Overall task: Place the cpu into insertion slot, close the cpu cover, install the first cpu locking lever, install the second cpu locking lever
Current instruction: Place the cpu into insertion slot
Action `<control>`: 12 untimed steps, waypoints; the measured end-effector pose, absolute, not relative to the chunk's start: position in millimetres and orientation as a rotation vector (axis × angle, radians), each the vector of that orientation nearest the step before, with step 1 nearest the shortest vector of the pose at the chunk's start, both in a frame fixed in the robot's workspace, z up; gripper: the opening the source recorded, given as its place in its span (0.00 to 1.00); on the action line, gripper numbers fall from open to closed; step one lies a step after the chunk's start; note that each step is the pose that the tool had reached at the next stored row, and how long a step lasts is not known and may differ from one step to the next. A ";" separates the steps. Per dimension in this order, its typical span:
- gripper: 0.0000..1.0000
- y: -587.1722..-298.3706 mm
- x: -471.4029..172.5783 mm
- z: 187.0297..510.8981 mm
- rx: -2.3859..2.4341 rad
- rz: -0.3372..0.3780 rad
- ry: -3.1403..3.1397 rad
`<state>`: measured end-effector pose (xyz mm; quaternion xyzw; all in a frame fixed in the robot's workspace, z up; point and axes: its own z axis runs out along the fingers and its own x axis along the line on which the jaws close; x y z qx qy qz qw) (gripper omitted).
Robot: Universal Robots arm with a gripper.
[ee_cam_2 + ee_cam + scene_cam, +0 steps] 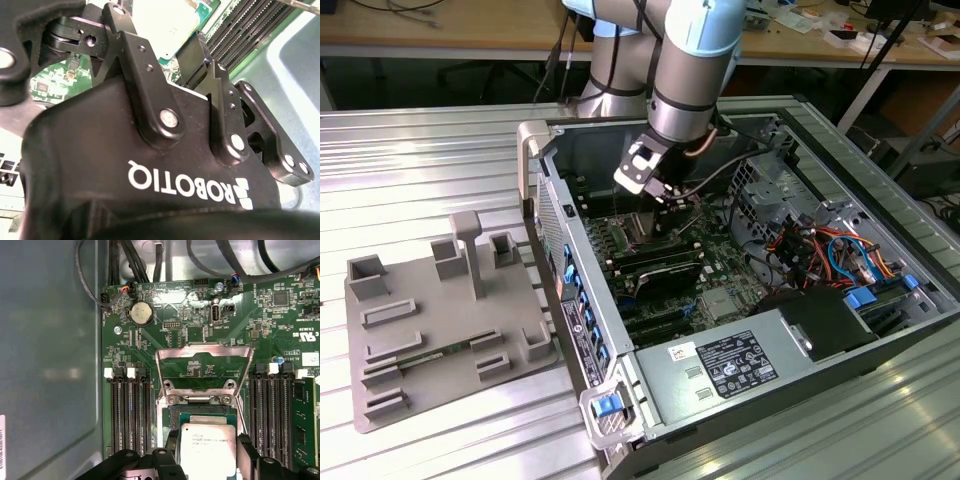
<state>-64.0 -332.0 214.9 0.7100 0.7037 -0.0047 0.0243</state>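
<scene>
Nearest the camera in the exterior view, an open computer case [920, 330] lay on its side on the ribbed metal desk [420, 150], its power supply [735, 365] at the near end. A grey fixture plate [430, 330] with raised blocks sat just beside the case, on the exterior view's left.

Farther in, the arm [690, 70] came down steeply from the far side. Its wrist was bent so that the gripper [660, 195] pointed down into the case, low over the green motherboard [280, 340].

In the first wrist view, the black fingers [245, 450] stood only as far apart as the chip is wide. One was set against each of two opposite edges of the cpu [207, 450], so the gripper had hold of it. The chip's dull silver top faced up and sat level between them.

The cpu lay directly over the insertion slot [192, 410], whose dark centre showed just beyond the chip's far edge. The chip was not yet seated in the socket.

Beyond the slot, the cpu cover [200, 348] stood swung open. Green board showed through its square cut-out. Long black memory slots [127, 410] ran along both sides of the socket, and a round coin battery [141, 313] sat farther off, near the board's far edge.
</scene>
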 end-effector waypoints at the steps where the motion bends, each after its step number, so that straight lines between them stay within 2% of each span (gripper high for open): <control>1: 0.55 -332.0 -64.0 214.0 2.195 -0.015 2.178; 12: 0.55 -330.9 -64.3 204.8 2.186 -0.014 2.187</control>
